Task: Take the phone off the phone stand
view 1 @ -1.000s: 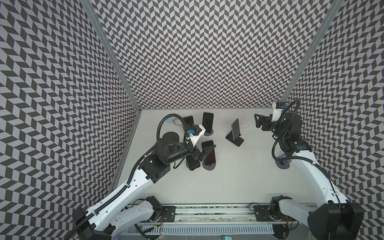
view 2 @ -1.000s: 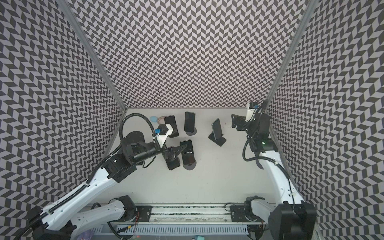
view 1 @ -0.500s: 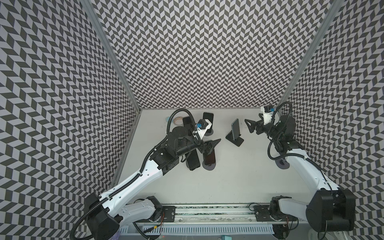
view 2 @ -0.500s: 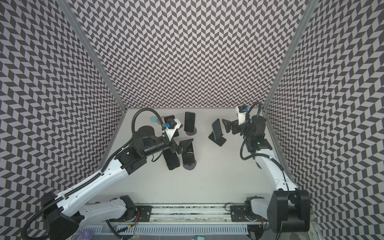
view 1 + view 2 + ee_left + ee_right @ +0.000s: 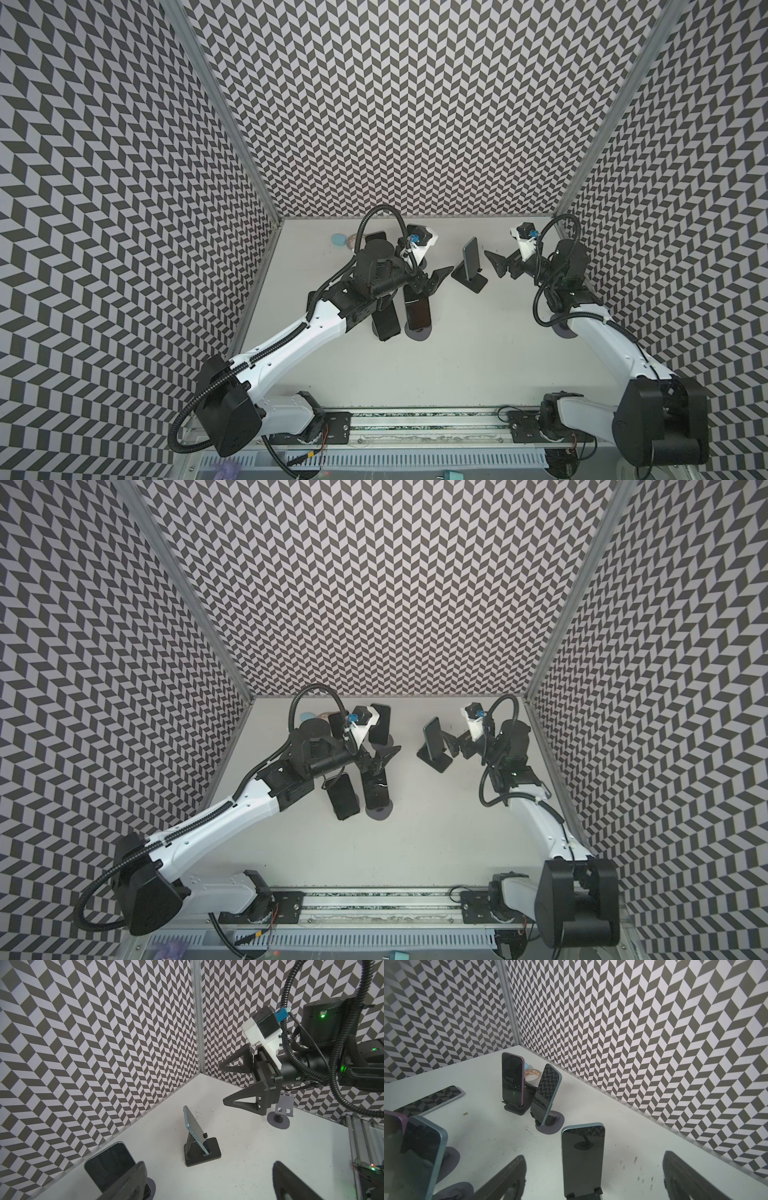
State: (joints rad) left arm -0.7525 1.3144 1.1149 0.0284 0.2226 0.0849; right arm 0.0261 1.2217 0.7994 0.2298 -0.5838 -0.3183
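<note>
Right wrist view: my right gripper (image 5: pixel 595 1156) gapes wide and empty, the blue-edged phone (image 5: pixel 583 1159) upright in its black phone stand (image 5: pixel 584 1195) just ahead of the jaws, untouched, on the scuffed white table (image 5: pixel 488 1136) boxed by chevron walls (image 5: pixel 654 1043). My left gripper (image 5: pixel 207 1184) hangs open, holding nothing.

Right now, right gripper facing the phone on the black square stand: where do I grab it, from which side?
Take the phone by its two long edges, upper half, right gripper coming from the screen side. It leans back on the stand, whose lip holds the bottom edge; the open jaws line up either side.
</note>
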